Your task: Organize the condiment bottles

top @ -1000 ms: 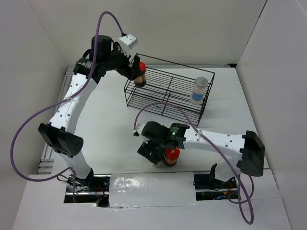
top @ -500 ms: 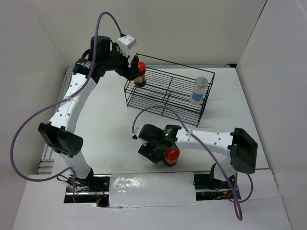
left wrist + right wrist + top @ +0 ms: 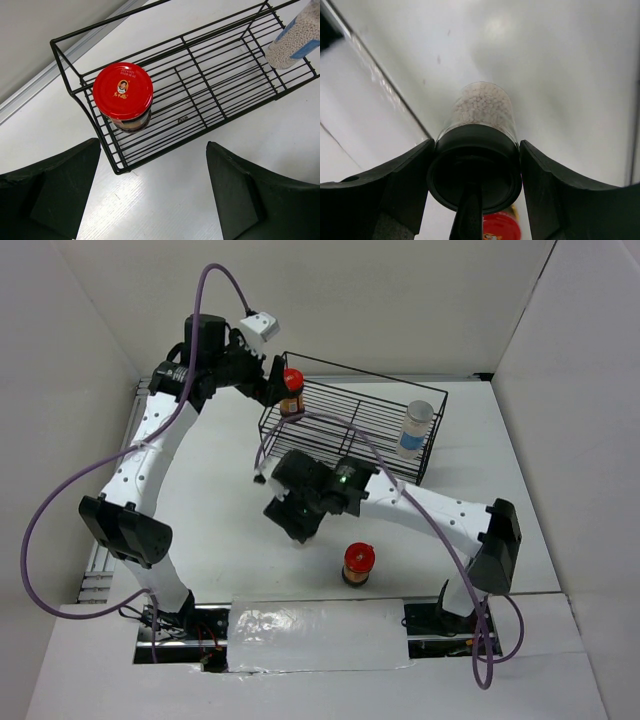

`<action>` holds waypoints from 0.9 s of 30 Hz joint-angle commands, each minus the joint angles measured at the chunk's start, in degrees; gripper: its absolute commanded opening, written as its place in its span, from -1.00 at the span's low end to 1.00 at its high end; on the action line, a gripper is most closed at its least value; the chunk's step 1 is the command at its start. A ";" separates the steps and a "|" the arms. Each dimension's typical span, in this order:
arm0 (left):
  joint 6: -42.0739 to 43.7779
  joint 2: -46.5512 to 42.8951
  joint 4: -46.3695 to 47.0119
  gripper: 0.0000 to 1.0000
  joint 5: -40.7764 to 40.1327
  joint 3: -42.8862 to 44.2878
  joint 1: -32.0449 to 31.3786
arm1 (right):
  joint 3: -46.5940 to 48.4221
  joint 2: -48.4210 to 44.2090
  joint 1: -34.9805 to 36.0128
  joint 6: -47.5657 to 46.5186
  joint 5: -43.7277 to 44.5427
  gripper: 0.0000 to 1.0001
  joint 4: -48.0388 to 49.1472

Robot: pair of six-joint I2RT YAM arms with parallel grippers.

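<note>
My right gripper (image 3: 475, 150) is shut on the black cap of a clear shaker (image 3: 479, 107) filled with white grains, held above the table. In the top view this gripper (image 3: 295, 520) hangs left of centre and hides the shaker. A red-lidded jar (image 3: 358, 562) stands alone on the table near the front, and its lid (image 3: 497, 226) shows below the shaker. A second red-lidded jar (image 3: 291, 380) (image 3: 123, 91) stands in the left end of the black wire rack (image 3: 345, 430) (image 3: 210, 75). A pale bottle (image 3: 416, 430) (image 3: 295, 37) stands at the rack's right end. My left gripper (image 3: 270, 382) (image 3: 154, 150) is open, just outside the rack's left corner.
White walls close in the table at the back, left and right. A metal rail (image 3: 112, 540) runs along the left edge. A strip of clear film (image 3: 315, 632) lies between the arm bases at the front.
The right gripper closed on the shaker beside the front red-lidded jar and carried it back and left, leaving that jar standing. The left gripper drew slightly away from the jar in the rack.
</note>
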 commanded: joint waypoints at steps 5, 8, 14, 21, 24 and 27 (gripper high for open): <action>-0.39 -2.98 1.43 0.99 0.82 0.44 2.27 | 18.82 1.00 -8.34 -0.20 4.23 -1.00 -10.85; -0.92 -2.98 1.51 0.99 0.38 0.79 3.41 | 22.00 1.62 -13.17 0.33 6.17 -1.00 -13.66; -1.89 -3.15 1.34 0.99 1.61 1.06 5.26 | 29.83 3.02 -24.25 1.56 6.43 -1.00 -13.05; -2.15 -4.03 1.60 0.99 2.31 -0.61 5.97 | 33.26 3.82 -31.19 3.14 6.61 -1.00 -9.01; -2.42 -4.21 1.78 0.99 2.75 -1.22 6.58 | 34.32 5.13 -34.45 3.49 6.44 -1.00 -9.10; -2.59 -4.30 1.87 0.99 3.19 -1.66 6.84 | 35.19 6.63 -36.03 3.40 6.61 -1.00 -9.19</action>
